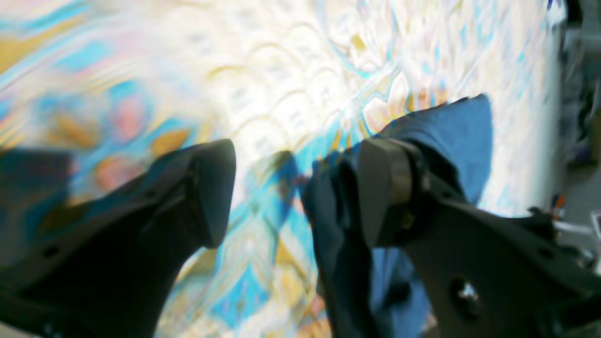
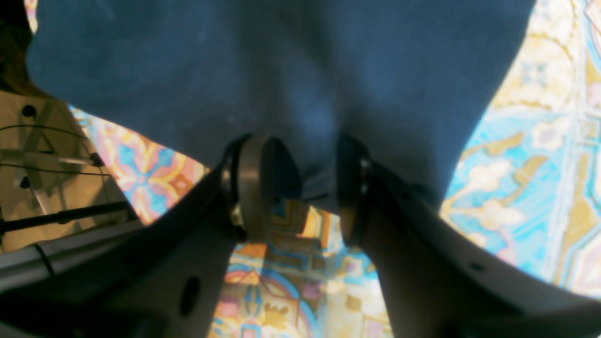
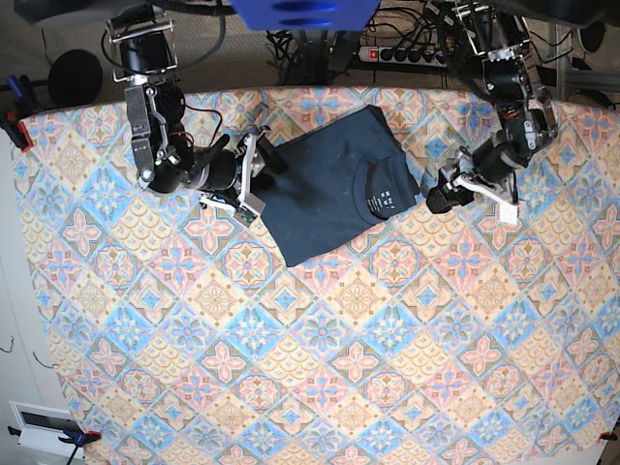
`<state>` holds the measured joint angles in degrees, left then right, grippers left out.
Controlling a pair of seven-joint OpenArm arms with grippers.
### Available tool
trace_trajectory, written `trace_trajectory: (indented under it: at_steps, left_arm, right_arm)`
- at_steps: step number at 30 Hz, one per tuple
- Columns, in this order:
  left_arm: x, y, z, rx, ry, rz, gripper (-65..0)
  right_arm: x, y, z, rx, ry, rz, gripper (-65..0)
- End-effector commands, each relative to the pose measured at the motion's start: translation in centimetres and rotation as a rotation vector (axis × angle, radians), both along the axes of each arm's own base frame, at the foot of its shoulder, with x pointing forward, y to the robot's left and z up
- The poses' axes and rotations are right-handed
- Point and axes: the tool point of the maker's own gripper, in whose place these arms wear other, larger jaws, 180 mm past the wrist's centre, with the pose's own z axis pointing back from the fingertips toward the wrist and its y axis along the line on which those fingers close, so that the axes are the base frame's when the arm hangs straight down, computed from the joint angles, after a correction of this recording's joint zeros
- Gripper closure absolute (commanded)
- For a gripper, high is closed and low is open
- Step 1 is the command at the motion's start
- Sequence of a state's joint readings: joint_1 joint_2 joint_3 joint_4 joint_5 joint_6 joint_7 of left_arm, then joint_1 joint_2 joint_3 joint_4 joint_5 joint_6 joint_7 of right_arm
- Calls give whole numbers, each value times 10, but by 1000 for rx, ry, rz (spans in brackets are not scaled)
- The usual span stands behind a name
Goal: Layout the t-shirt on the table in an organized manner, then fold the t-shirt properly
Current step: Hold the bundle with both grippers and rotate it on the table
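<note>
- The t-shirt (image 3: 334,184) lies near the far edge of the table (image 3: 320,387), an uneven dark shape with the neck label facing up, so I judge the folding still to be done.
- My right tool (image 2: 300,188) stands part open above the shirt's edge, holding nothing.
- My left tool (image 1: 296,188) stands with its jaws apart; cloth drapes by one jaw, but nothing sits between them.
- Next I'd judge: lay the shirt out straight, then square any loose edge.
</note>
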<state>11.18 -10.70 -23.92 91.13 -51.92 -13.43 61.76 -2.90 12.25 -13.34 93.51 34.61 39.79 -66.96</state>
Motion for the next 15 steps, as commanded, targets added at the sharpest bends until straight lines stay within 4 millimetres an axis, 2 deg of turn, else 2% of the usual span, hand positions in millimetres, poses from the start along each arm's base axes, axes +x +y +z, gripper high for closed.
trace_trajectory:
  at_steps: [1,5,9,12,15]
  left_arm:
    - [3,-7,22,-21,-75,-26,-388]
    - [-26,-24,46,-20,-89,-130,-336]
    - [-49,-41,61,-23,-85,-210,-237]
    - [-66,-53,66,-15,-66,-268,-176]
    - [-85,-72,60,-21,-22,-360,-127]
  right_arm:
    - [15,5,23,46,-79,-1,-214]
    - [23,14,57,64,-195,29,-214]
    - [29,19,80,72,-275,46,-213]
    - [49,18,96,70,-330,46,-213]
    - [68,17,108,65,-370,46,-190]
